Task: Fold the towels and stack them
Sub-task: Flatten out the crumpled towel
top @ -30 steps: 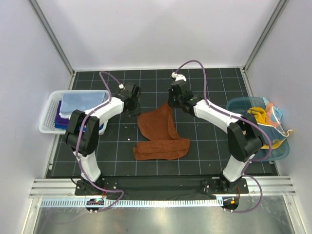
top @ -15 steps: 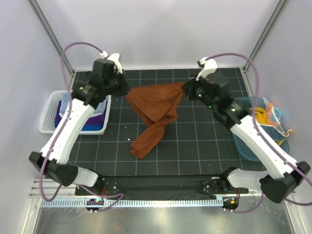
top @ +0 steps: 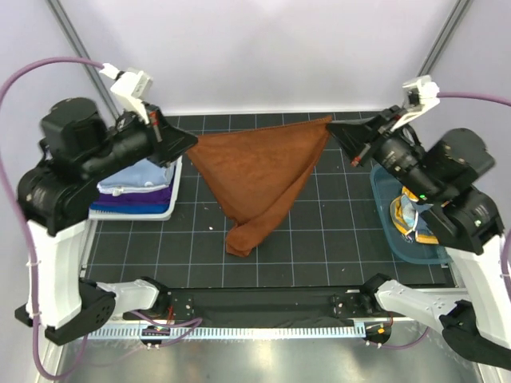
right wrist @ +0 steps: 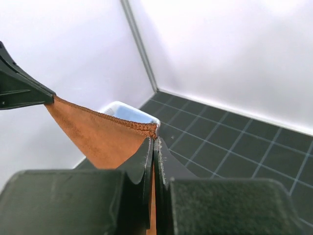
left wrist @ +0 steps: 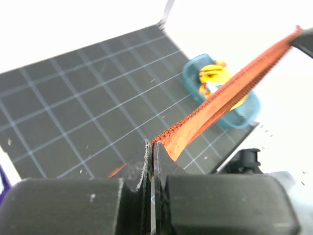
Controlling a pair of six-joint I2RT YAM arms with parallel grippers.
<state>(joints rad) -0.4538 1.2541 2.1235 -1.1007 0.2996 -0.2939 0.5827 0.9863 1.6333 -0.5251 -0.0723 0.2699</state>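
Note:
A rust brown towel (top: 259, 171) hangs spread in the air between both grippers, its top edge pulled taut. Its lower tip (top: 239, 242) droops to the black mat. My left gripper (top: 192, 140) is shut on the towel's left corner. In the left wrist view the towel's hem (left wrist: 220, 95) runs from the gripper (left wrist: 152, 145) toward the upper right. My right gripper (top: 330, 126) is shut on the right corner. In the right wrist view the towel (right wrist: 98, 134) stretches left from the gripper (right wrist: 155, 140).
A white slatted basket (top: 128, 214) at the left holds folded light blue (top: 132, 177) and purple (top: 128, 199) towels. A teal tub (top: 407, 243) at the right holds yellow and orange cloth (top: 417, 219). White walls enclose the gridded mat (top: 335, 223).
Both arms have risen and moved apart, lifting the rust brown towel off the mat. It was crumpled on the mat and now hangs stretched between the grippers.

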